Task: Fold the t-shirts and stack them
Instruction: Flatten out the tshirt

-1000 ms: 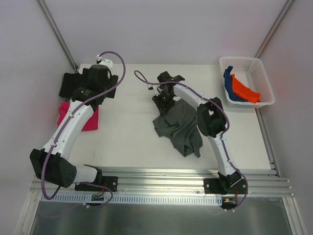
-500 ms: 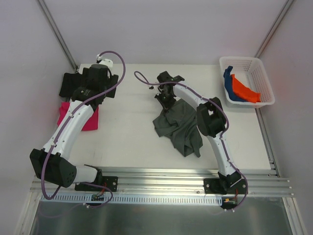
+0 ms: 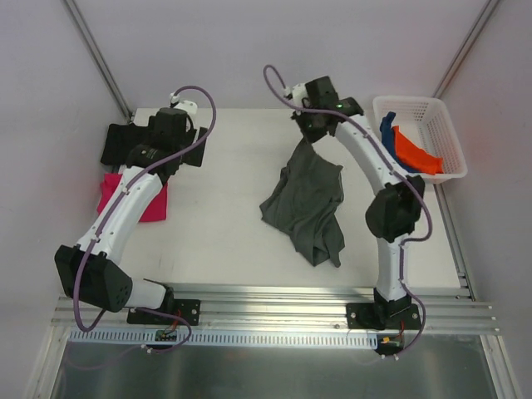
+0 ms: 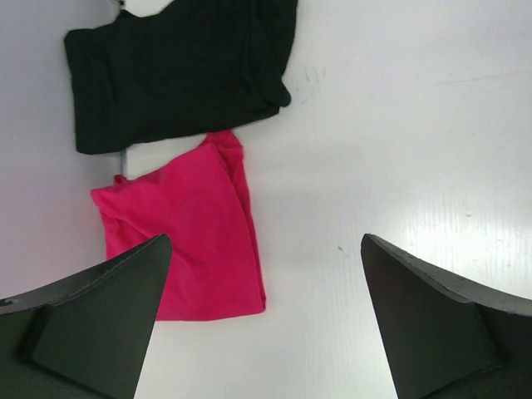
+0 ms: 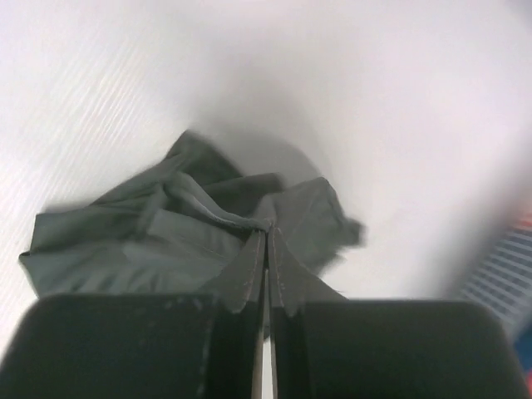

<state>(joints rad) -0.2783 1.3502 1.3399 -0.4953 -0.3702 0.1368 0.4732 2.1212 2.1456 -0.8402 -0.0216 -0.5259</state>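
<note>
White table (image 3: 224, 224) carries black shirt (image 4: 179, 71), magenta shirt (image 4: 187, 249), dark grey shirt (image 3: 307, 208), lattice basket (image 3: 407, 100)

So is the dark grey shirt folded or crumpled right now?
Crumpled, not folded. The dark grey t-shirt hangs bunched from the shut right gripper, its lower part heaped in creases on the table.

Bright even light, soft shadows; blurry right wrist view.

2 folded shirts (image 4: 187, 241) lie left, 1 shirt (image 3: 309, 204) centre, 2 more shirts (image 3: 411, 154) in the basket (image 3: 440, 125) far right.
</note>
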